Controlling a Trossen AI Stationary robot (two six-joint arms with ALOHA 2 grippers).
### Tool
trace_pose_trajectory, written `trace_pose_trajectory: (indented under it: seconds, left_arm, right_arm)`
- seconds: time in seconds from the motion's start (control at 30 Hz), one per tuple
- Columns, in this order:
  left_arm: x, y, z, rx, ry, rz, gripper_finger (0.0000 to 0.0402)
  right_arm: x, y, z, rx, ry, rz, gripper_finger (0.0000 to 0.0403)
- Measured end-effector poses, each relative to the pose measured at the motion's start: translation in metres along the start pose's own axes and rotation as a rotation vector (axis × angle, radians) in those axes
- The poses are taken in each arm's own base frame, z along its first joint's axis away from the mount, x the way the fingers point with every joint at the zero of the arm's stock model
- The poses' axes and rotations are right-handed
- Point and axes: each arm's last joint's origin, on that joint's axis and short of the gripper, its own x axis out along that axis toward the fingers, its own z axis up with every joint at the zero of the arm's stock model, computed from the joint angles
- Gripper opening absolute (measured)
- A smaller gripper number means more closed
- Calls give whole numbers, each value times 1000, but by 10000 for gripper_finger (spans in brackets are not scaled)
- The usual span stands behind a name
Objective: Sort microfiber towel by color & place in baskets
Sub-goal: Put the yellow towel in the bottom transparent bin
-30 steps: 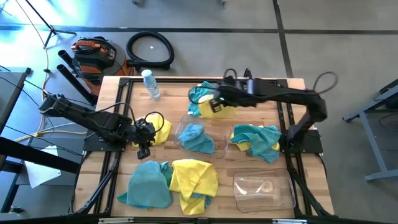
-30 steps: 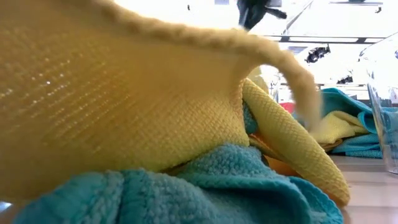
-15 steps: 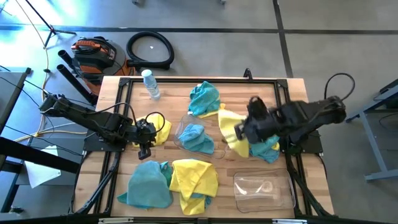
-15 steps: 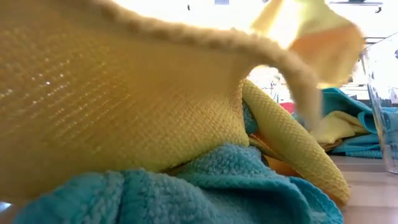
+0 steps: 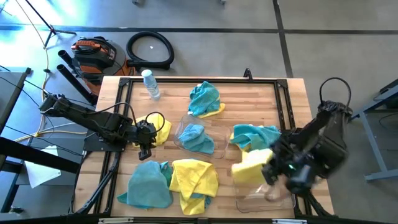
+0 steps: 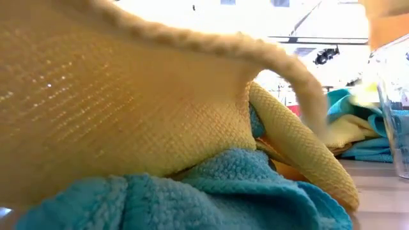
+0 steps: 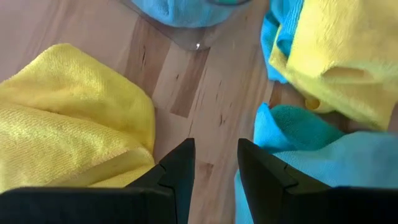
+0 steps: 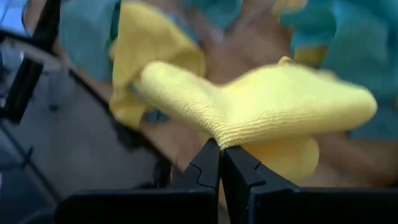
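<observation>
over the near basket (image 5: 264,193), right hand (image 5: 272,169) pinches yellow towel (image 5: 252,168), lying crosswise.

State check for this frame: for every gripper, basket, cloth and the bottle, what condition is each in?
right gripper: shut on a yellow cloth, held above the near basket
near basket: nothing in it yet
left gripper: open, holding nothing, low by a yellow cloth at the table's left
centre basket: holds a teal cloth
bottle: standing up, capped

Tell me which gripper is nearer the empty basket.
Right. The right gripper holds a yellow towel right above the empty basket; the left gripper sits far across the table.
</observation>
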Motion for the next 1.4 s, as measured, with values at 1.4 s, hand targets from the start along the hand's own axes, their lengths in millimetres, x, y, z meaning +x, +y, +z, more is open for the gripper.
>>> trace_pose_trajectory:
  seconds: [1.4]
  left_arm:
    - [0, -3, 4, 184, -49, -18, 110]
  right_arm:
    - [56, 7, -70, 177, 73, -246, 0]
